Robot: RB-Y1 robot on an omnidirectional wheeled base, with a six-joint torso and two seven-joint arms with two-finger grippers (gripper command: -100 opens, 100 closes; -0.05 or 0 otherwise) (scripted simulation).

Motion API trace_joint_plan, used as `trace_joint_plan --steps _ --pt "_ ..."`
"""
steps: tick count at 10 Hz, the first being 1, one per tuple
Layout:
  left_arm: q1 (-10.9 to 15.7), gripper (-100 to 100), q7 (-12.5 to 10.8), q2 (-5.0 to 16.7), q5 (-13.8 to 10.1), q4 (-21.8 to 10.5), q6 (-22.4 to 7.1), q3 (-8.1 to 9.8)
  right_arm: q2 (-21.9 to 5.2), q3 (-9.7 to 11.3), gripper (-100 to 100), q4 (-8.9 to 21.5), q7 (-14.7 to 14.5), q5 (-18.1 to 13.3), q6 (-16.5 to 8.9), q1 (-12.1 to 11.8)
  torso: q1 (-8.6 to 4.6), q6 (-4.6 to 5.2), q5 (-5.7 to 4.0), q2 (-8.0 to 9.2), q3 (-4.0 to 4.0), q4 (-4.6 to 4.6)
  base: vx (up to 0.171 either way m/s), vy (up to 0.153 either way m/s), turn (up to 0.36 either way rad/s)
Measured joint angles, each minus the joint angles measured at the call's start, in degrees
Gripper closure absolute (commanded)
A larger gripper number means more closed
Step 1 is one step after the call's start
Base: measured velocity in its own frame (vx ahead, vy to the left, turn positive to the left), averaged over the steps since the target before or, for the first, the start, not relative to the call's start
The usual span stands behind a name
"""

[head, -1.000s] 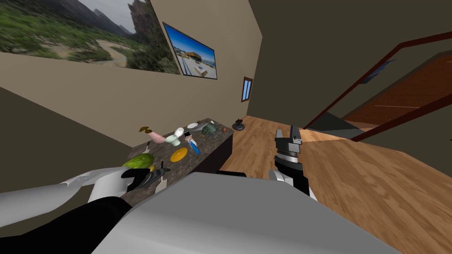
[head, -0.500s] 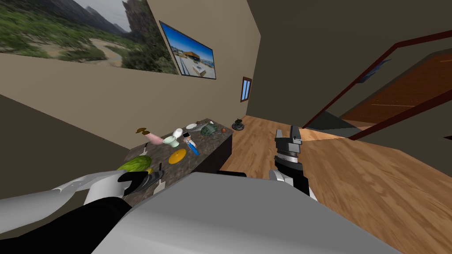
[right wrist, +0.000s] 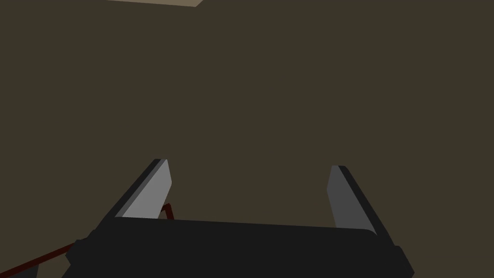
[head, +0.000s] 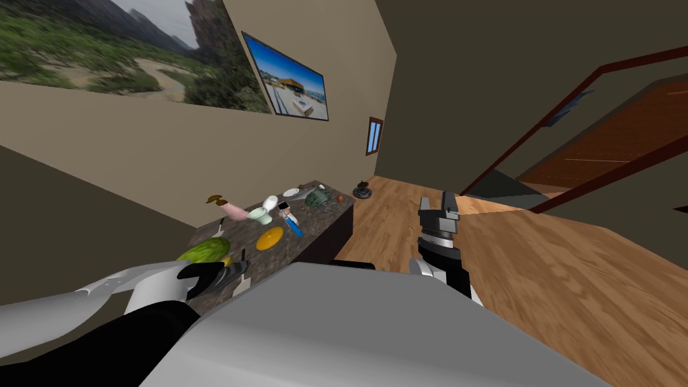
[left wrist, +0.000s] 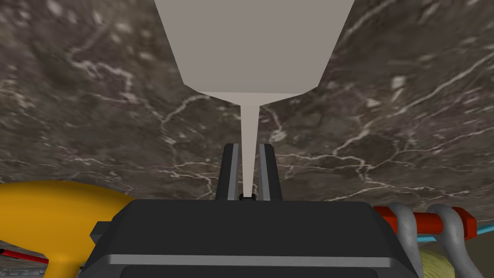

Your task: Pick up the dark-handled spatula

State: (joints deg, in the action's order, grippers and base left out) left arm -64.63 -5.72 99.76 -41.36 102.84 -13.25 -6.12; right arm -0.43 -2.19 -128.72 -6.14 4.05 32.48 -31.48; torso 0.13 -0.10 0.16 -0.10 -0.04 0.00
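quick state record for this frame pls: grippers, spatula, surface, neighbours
left gripper: shut on the spatula's thin neck
spatula: pale blade ahead of the fingers, over the counter
counter: dark marbled top
right gripper: open, empty, away from the counter
beside left gripper: yellow object; red-and-grey item
lifted off counter: cannot tell

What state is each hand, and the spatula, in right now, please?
spatula, gripped at its thin neck, blade over the marbled counter; lifted or not, unclear.
left hand, shut on the spatula.
right hand, open, holding nothing.
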Motion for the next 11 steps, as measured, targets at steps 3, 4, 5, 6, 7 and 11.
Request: trace_joint_plan --steps 3,4,5,6,7,11 --pt "-0.3 100 -1.0 3.3 -1.6 1.3 -0.5 1.48 0.0 0.0 0 0.0 0.0 0.0 0.0 0.0 0.0 -0.01 0.0 0.15 0.08 0.03 -0.038 0.003 0.071" --pt "-1.1 100 -1.5 4.5 -2.0 1.6 -0.5 2.46 0.0 0.0 0 0.0 0.0 0.0 0.0 0.0 -0.01 -0.01 -0.01 0.15 0.09 0.03 -0.041 0.002 0.091" --pt "1.5 100 -1.1 6.0 -3.7 1.5 -0.5 0.54 0.0 0.0 0 0.0 0.0 0.0 0.0 0.0 0.0 -0.01 -0.01 0.15 0.09 0.03 -0.033 0.003 0.042" --pt "0.8 100 -1.3 6.8 -4.0 1.9 -0.7 1.39 0.0 0.0 0 0.0 0.0 0.0 0.0 0.0 -0.01 -0.02 0.0 0.15 0.08 0.03 -0.03 0.008 0.042" --pt "1.3 100 -1.2 7.1 -4.5 2.4 -1.2 1.51 0.0 0.0 0 0.0 0.0 0.0 0.0 0.0 0.01 -0.01 0.0 0.14 0.08 0.03 -0.016 0.005 0.012" --pt "-2.1 0 -3.7 10.0 -4.0 3.4 -1.0 5.06 0.0 0.0 0 0.0 0.0 0.0 0.0 0.0 -0.01 -0.01 0.0 0.06 0.04 0.01 -0.012 0.002 0.027"
